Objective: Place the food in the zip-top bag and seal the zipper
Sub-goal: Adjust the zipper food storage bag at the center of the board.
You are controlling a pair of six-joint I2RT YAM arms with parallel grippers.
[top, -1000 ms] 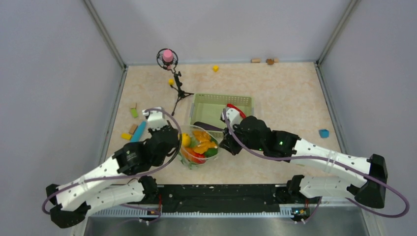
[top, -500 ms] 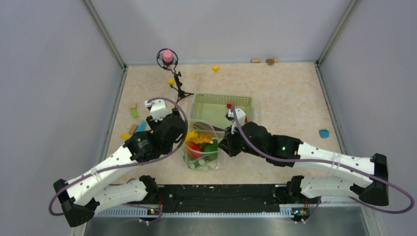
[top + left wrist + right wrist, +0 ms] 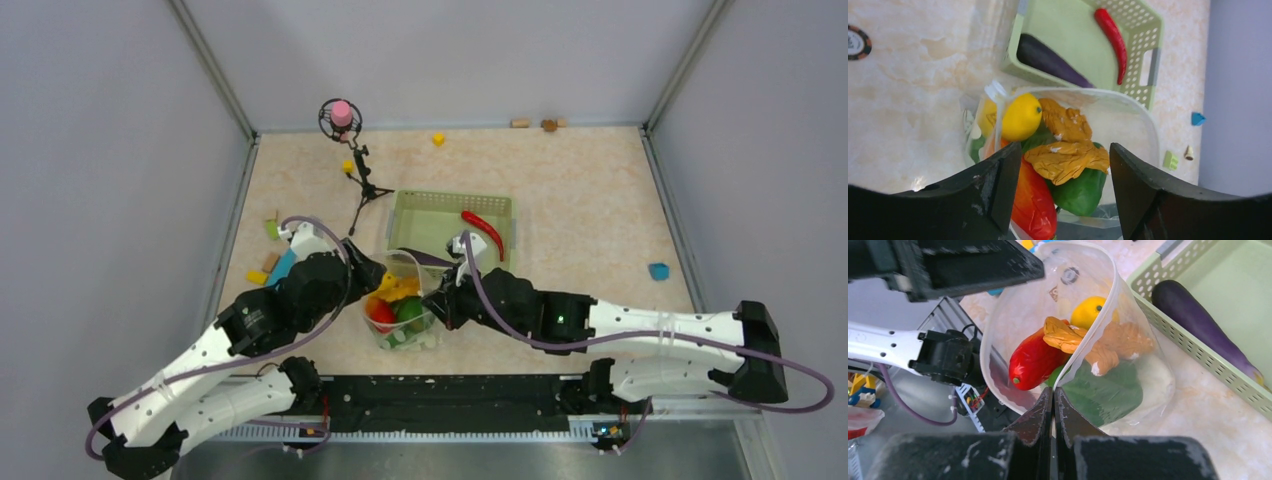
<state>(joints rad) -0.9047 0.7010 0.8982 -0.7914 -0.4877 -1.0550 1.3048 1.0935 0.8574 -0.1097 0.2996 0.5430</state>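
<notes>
The clear zip-top bag (image 3: 405, 305) stands open in front of the green basket (image 3: 500, 212). It holds food: a yellow lemon (image 3: 1020, 116), orange pieces (image 3: 1065, 157), a green pepper (image 3: 1080, 192) and a red piece (image 3: 1033, 200). A dark purple eggplant (image 3: 1050, 60) and a red chili (image 3: 1113, 40) lie in the basket. My right gripper (image 3: 1053, 392) is shut on the bag's whitish zipper rim (image 3: 1115, 285). My left gripper (image 3: 1063, 190) hangs open over the bag's left side, gripping nothing.
A small black tripod with a pink top (image 3: 342, 115) stands at the back left. Loose blocks lie about: yellow (image 3: 438, 139), blue (image 3: 657, 271), and a few by the left wall (image 3: 272, 228). Grey walls close in the table.
My left gripper has let go of the bag's left rim and opened. The bag, still held by the right gripper, has shifted nearer. The right arm moved off the chili.
</notes>
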